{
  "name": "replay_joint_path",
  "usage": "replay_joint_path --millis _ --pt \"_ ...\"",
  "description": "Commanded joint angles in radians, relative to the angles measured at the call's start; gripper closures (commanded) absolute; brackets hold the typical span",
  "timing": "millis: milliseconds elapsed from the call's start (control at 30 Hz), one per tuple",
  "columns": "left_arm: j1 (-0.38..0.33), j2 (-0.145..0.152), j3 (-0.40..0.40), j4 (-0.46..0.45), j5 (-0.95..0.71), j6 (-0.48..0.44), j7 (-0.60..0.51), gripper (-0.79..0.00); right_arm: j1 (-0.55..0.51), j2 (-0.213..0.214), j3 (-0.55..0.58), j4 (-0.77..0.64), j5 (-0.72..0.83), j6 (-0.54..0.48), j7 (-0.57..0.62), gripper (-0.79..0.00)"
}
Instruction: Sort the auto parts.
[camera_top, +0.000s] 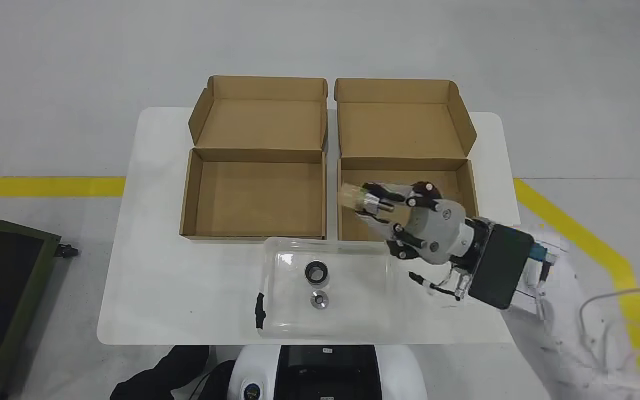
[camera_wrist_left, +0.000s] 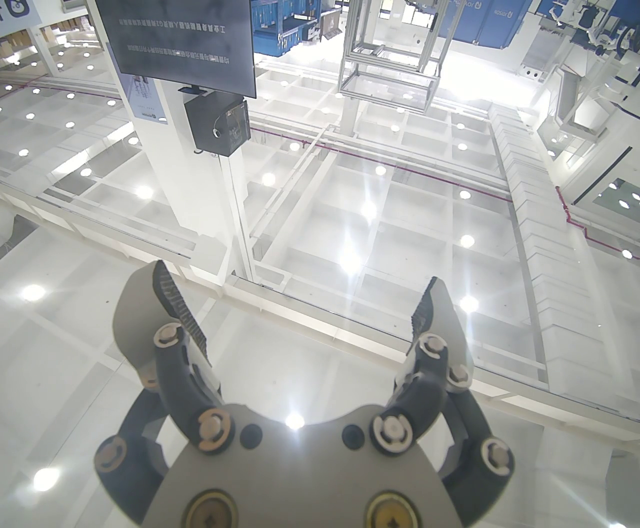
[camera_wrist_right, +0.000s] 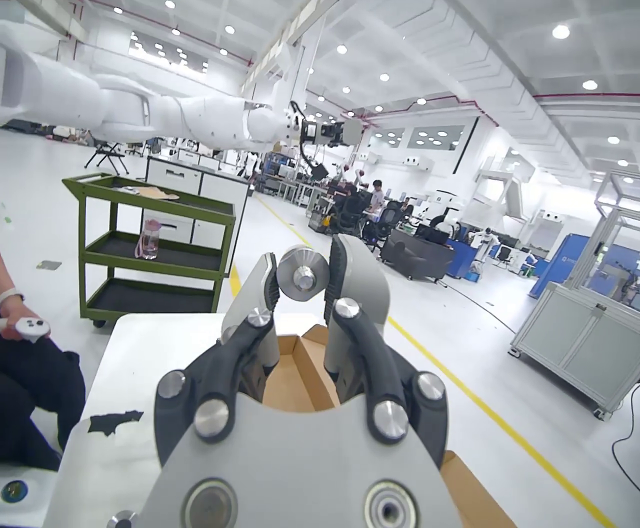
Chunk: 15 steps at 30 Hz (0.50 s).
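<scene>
Right gripper (camera_wrist_right: 305, 260) is closed narrow on a round metal part (camera_wrist_right: 300, 281), pinched across its sides between both fingers (camera_wrist_right: 272, 290), with the flat face and centre hub toward the wrist camera. In the top view the right gripper (camera_top: 372, 200) hangs over the right cardboard box (camera_top: 452, 185), above the box's left half near the wall it shares with its neighbour, and the part is off the box floor. The left cardboard box (camera_top: 253, 198) sits just beside it, flaps open, the two boxes side by side at the far half of the white surface (camera_top: 150, 250). Nearer the robot, a clear tray (camera_top: 372, 318) sits just in front of the boxes, straddling the gap between them. In it lie a black ring part (camera_top: 318, 270) and a small silver part (camera_top: 319, 300), close together but apart, the ring on the side toward the boxes. Left gripper (camera_wrist_left: 297, 285) is spread wide and aimed up at the ceiling (camera_wrist_left: 400, 200).
</scene>
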Motion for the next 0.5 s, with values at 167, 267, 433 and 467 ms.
replay_joint_path --millis 167,267,433,467 --pt "0.000 0.000 0.000 0.000 0.000 0.000 0.000 -0.785 -0.030 0.007 0.000 0.032 -0.088 -0.050 0.038 0.000" --pt "0.000 0.000 0.000 0.000 0.000 0.000 0.000 -0.785 -0.049 0.011 0.010 0.048 -0.127 -0.061 0.071 0.000" --pt "0.000 0.000 0.000 0.000 0.000 0.000 0.000 -0.785 -0.091 0.018 0.037 0.104 -0.128 -0.054 0.200 0.000" --pt "0.000 0.000 0.000 0.000 0.000 0.000 0.000 -0.785 -0.091 0.019 0.041 0.097 -0.113 -0.051 0.227 0.000"
